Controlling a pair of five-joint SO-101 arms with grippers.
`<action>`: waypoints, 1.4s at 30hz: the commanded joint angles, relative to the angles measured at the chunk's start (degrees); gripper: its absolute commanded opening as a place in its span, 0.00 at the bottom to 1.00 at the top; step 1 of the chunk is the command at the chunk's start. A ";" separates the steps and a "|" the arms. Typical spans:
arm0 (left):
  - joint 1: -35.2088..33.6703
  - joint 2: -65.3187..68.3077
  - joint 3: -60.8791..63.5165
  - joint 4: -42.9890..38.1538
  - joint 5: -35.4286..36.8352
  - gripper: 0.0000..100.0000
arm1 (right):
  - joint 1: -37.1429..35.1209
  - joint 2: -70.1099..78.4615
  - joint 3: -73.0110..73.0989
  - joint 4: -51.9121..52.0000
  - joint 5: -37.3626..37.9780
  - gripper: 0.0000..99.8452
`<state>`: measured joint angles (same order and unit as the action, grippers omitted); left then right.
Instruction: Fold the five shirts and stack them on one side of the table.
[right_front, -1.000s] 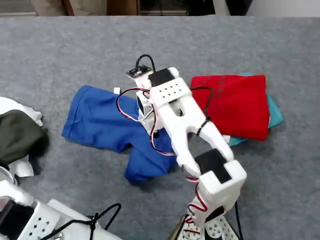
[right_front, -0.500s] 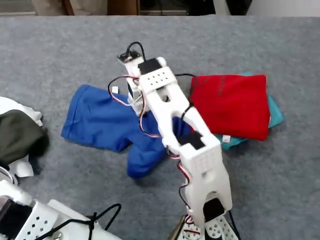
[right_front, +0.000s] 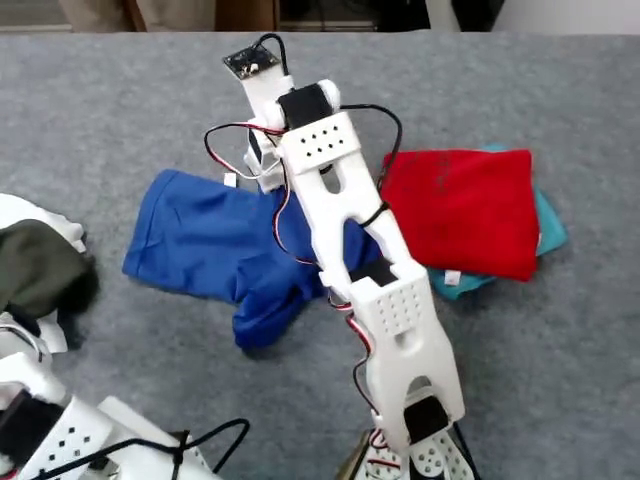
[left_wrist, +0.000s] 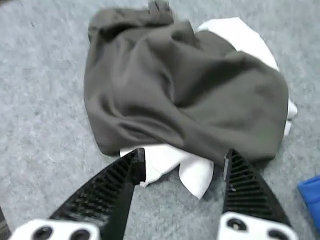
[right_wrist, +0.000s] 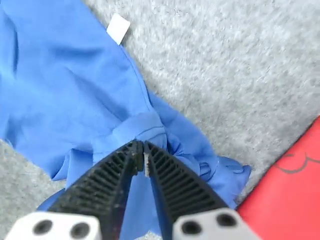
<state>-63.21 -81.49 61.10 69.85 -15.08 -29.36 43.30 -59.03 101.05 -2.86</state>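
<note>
The blue shirt (right_front: 205, 240) lies spread and rumpled in the middle of the grey felt-covered table (right_front: 120, 90), its white neck tag (right_front: 232, 181) at the far edge and one bunched end trailing toward the near side. The right arm (right_front: 345, 225) stretches out over it. From its wrist camera, the right gripper (right_wrist: 140, 148) has its black ribbed jaws pressed almost together, pinching a puckered fold of the blue shirt (right_wrist: 70, 90) not far from the tag (right_wrist: 118, 28). Just beside this, on the right of the table, a folded red shirt (right_front: 465, 210) sits on top of a teal shirt (right_front: 551, 230), whose edges peek out from under it. Over at the left edge, a dark olive shirt (right_front: 40, 270) is heaped on a white shirt (right_front: 22, 212). The left gripper (left_wrist: 183, 161) hangs above that heap with its jaws spread wide, holding nothing, the dark olive shirt (left_wrist: 175, 95) and white shirt (left_wrist: 240, 37) crumpled below it.
</note>
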 joint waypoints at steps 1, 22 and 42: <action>1.76 -0.31 1.14 -0.88 0.26 0.26 | 1.19 -10.51 -2.68 1.32 -0.62 0.01; 36.92 34.86 -9.76 -3.16 21.01 0.26 | 14.37 -46.73 22.99 1.14 -0.26 0.01; 44.66 92.53 -43.60 -3.34 32.18 0.01 | 15.08 -48.75 57.10 -12.57 -0.09 0.01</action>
<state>-16.26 9.49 22.59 66.68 16.57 -14.77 -2.95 -3.74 92.00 -2.86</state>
